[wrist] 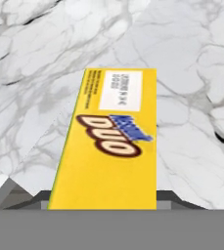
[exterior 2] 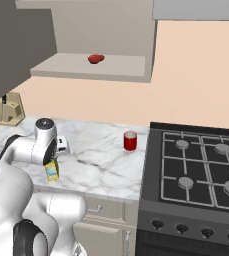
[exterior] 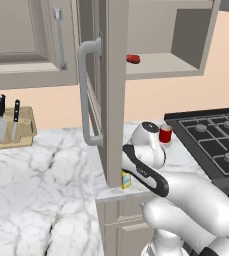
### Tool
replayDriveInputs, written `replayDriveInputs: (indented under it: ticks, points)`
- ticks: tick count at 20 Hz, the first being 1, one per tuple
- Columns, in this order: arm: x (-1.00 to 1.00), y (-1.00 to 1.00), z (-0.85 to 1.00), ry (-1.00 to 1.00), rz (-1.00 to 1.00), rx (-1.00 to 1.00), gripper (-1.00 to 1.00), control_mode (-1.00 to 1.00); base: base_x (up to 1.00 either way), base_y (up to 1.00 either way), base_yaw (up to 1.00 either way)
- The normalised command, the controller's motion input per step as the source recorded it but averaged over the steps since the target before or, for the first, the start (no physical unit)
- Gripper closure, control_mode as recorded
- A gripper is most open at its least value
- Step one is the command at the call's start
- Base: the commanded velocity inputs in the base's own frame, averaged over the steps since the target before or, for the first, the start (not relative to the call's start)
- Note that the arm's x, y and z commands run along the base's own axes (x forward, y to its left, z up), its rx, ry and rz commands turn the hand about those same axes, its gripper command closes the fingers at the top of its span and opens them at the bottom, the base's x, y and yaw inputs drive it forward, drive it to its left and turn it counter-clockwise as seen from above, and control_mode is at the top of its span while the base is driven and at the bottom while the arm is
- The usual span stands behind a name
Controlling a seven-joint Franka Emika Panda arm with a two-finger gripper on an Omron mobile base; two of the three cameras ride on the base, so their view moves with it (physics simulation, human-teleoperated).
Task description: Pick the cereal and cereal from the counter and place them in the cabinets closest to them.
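Already at the grasp step, the yellow cereal box (wrist: 111, 146) stood on the counter (exterior: 41, 165) near its front edge, lower centre of the left base view, with the gripper (exterior 2: 53, 161) down over it. Whether the fingers had clamped on it could not be told. Next, by this reading: a firm grip, then a lift to the open cabinet (exterior 2: 91, 67) at upper centre, where a small red object (exterior 2: 96, 58) sat.

Yellow cereal (wrist: 108, 146); white grey-veined counter (wrist: 191, 97); red cup (exterior 2: 130, 141).
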Motion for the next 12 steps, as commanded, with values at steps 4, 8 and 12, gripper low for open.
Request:
replayDriveInputs:
  ticks: [4,8,12]
  points:
    - [0.00,0.00,0.01,-0.01,0.00,0.00,1.00,-1.00,0.00,0.00,0.00]
    - [-0.03,-0.03,0.29,-0.08,0.00,0.01,1.00,-1.00,0.00,0.00,0.00]
    - [-0.21,-0.18,0.45,-0.08,-0.04,0.01,1.00,-1.00,0.00,0.00,0.00]
